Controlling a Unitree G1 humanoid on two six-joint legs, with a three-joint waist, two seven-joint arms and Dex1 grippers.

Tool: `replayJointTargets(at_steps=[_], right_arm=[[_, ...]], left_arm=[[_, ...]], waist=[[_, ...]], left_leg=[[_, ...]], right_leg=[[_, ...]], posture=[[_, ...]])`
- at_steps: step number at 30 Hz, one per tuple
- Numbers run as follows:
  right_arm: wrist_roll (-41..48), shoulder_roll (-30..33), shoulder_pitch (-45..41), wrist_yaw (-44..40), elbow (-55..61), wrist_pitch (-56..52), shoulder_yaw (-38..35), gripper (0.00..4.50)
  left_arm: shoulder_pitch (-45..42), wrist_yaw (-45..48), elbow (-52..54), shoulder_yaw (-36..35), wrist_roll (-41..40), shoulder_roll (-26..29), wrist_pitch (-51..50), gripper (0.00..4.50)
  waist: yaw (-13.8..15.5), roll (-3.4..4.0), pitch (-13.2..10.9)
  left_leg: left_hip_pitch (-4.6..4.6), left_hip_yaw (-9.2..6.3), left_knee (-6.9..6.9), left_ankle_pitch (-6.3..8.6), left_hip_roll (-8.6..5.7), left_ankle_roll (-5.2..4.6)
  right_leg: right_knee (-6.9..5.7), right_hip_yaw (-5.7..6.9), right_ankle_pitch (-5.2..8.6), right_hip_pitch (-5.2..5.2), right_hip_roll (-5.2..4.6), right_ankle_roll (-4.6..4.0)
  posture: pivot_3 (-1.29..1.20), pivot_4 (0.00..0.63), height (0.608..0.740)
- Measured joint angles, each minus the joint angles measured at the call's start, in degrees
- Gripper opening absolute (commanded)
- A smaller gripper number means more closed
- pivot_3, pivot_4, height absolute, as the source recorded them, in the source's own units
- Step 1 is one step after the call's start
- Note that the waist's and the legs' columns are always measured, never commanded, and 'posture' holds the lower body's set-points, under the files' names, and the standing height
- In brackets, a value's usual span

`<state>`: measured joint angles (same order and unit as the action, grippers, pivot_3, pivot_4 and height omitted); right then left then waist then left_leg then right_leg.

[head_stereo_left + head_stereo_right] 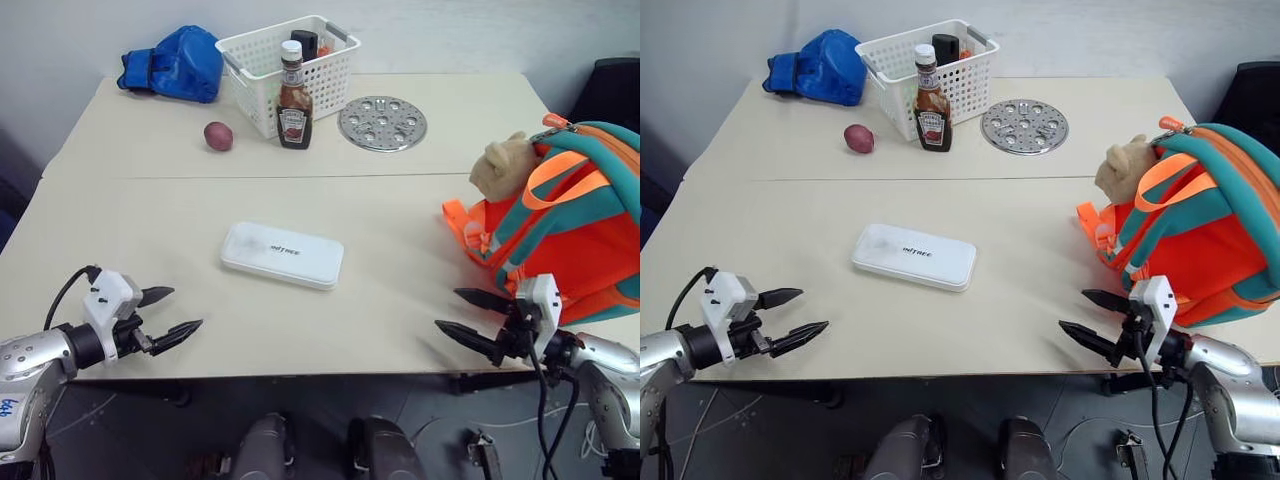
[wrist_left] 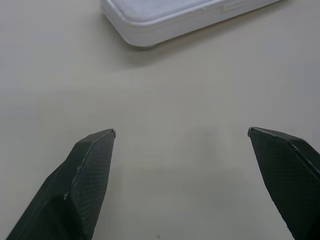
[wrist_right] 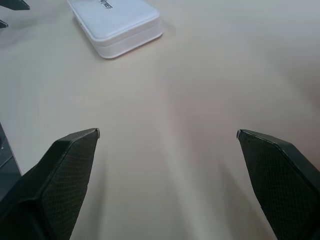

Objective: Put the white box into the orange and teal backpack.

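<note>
One white box (image 1: 282, 254) lies flat at the centre of the head-camera frame on the beige table (image 1: 400, 290), small dark lettering up, touched by neither gripper. One orange and teal backpack (image 1: 570, 230) sits at the right edge of the frame, with one tan plush toy (image 1: 500, 165) fixed at its upper left side. Two grippers noted: the left gripper (image 1: 170, 313) at lower left, jaws spread wide and holding nothing, well apart from the box; the right gripper (image 1: 468, 318) at lower right, likewise spread wide and holding nothing, just beside the backpack's lower edge. Across the upper part of the frame: one blue boxing glove (image 1: 175, 63) at upper left, one white lattice basket (image 1: 290, 65) holding bottles whose count cannot be told, one ketchup bottle (image 1: 293, 100) upright in front of the basket, one reddish potato (image 1: 218, 135) left of that bottle, and one round perforated metal plate (image 1: 382, 123) to its right.
</note>
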<state>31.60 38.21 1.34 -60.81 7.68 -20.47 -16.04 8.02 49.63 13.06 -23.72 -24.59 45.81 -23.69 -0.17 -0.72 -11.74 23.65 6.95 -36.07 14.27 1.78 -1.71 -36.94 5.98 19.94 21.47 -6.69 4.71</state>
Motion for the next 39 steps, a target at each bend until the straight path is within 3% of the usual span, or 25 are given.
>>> replayJointTargets(at_steps=[19, 21, 25, 29, 33, 36, 39], right_arm=[[1.9, 0.0, -2.9, 8.5, 13.8, -11.5, 4.1, 4.5], [2.1, 0.0, -3.3, 9.1, 14.3, -12.7, 5.0, 4.13], [3.4, 0.5, -5.6, 8.3, 14.4, -15.0, 7.4, 2.98], [3.3, 1.4, -10.0, 6.3, 12.8, -14.6, 9.3, 1.5], [-0.2, 1.0, -15.8, 4.9, 6.8, -12.0, 14.0, 0.11], [-2.9, -1.2, -18.9, 4.8, 2.9, -10.0, 17.3, 0.0], [-5.9, -4.0, -21.4, 5.9, 0.3, -8.2, 20.3, 0.0]], left_arm=[[-0.4, -0.8, -0.2, -0.2, 0.0, 0.5, -1.0, 4.47], [0.2, -0.8, 0.0, -0.3, 0.1, 0.6, -1.3, 4.5], [1.9, 0.0, 1.7, -0.3, 0.1, 0.8, -1.2, 3.61], [0.1, 0.0, 0.6, -0.1, 0.9, 1.7, 0.1, 2.27], [-7.2, -0.5, -6.9, 2.4, 4.6, 2.8, 3.6, 1.0], [-13.3, -2.3, -12.7, 5.8, 7.8, 2.6, 5.3, 0.02], [-19.4, -3.5, -17.8, 9.4, 10.4, 1.8, 6.3, 0.02]], waist=[[0.0, 0.0, 0.0], [-0.1, 0.0, 0.0], [-0.2, 0.0, 0.0], [0.0, -0.02, 0.0], [0.1, -0.02, 0.0], [-0.1, -0.03, 0.0], [-0.1, -0.04, 0.0]], left_leg=[[0.0, 0.0, 0.0, 0.07, 0.0, 0.1], [0.0, 0.0, 0.0, 0.06, 0.0, 0.1], [0.0, 0.0, 0.01, 0.07, 0.01, 0.11], [0.0, 0.0, -0.02, 0.08, 0.0, 0.12], [0.02, 0.02, -0.02, 0.06, -0.03, 0.12], [0.02, 0.04, -0.04, -0.15, -0.03, 0.16], [0.02, 0.08, -0.04, -0.17, -0.02, 0.22]], right_leg=[[-0.01, -0.01, 0.0, 0.01, 0.0, 0.0], [-0.01, -0.01, 0.0, 0.01, 0.0, 0.0], [-0.01, -0.01, 0.0, 0.03, 0.0, -0.01], [0.01, -0.01, 0.01, 0.0, 0.0, -0.01], [0.01, 0.01, 0.0, 0.03, -0.01, -0.05], [-0.13, 0.05, -0.01, 0.07, 0.0, -0.01], [-0.21, 0.06, -0.02, 0.12, 0.04, 0.0]], posture=[[0.0, 0.15, 0.74], [0.0, 0.15, 0.74], [0.0, 0.15, 0.74], [0.0, 0.15, 0.74], [0.0, 0.15, 0.74], [0.0, 0.15, 0.74], [0.0, 0.15, 0.74]])
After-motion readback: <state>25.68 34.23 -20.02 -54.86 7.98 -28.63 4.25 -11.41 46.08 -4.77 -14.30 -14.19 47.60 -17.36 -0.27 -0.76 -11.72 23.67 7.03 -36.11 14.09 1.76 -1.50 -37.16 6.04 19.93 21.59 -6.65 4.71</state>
